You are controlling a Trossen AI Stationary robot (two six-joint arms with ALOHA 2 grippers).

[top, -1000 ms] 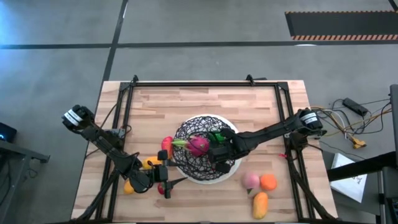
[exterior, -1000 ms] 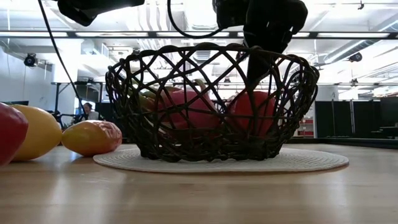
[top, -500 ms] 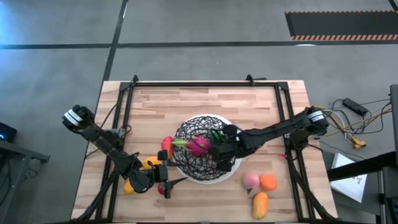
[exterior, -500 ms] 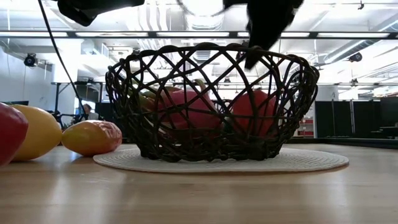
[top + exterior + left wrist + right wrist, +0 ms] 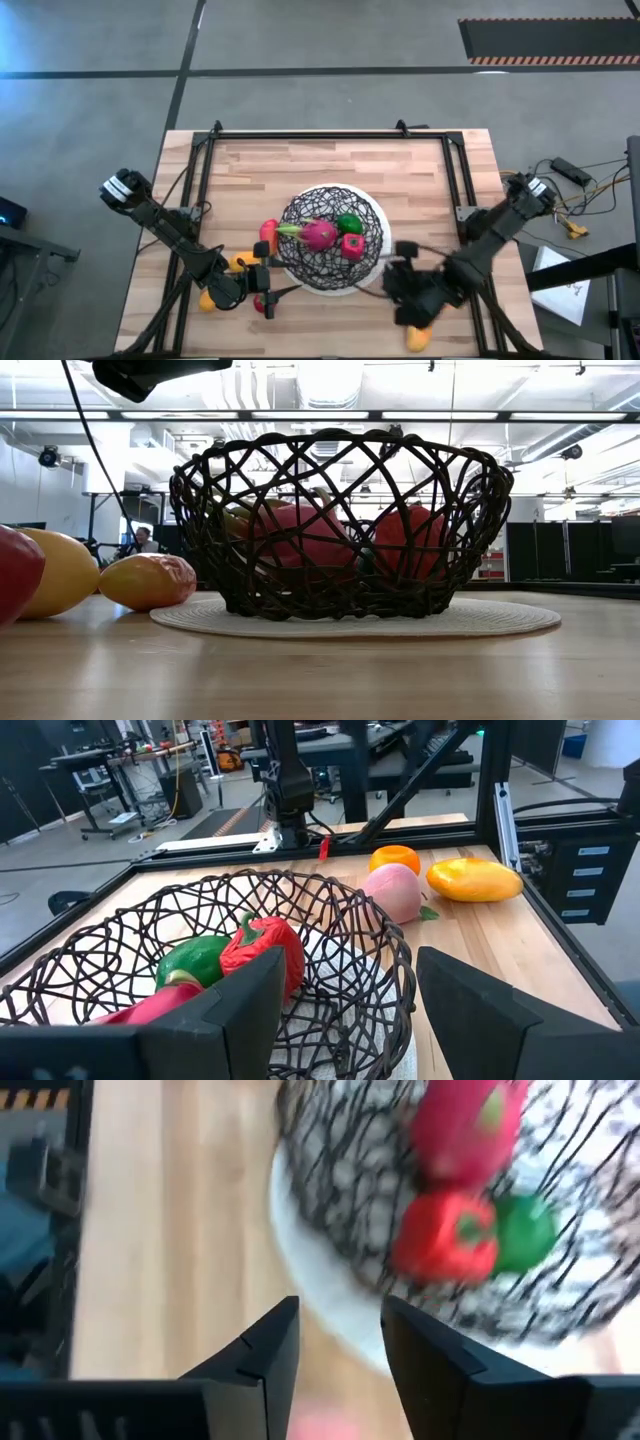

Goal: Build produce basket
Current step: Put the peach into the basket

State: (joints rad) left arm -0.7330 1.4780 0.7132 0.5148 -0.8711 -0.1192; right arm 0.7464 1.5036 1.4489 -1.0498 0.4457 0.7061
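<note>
The round black-wire basket (image 5: 333, 239) sits mid-bench holding three pieces; the right pincer (image 5: 408, 300), parted and empty, should settle squarely over the peach-pink fruit (image 5: 394, 892) before clenching.

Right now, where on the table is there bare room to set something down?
The far strip of table behind the basket is bare, corner to corner. The near left is crowded by the left gripper and loose produce; the near right by the right gripper.
</note>
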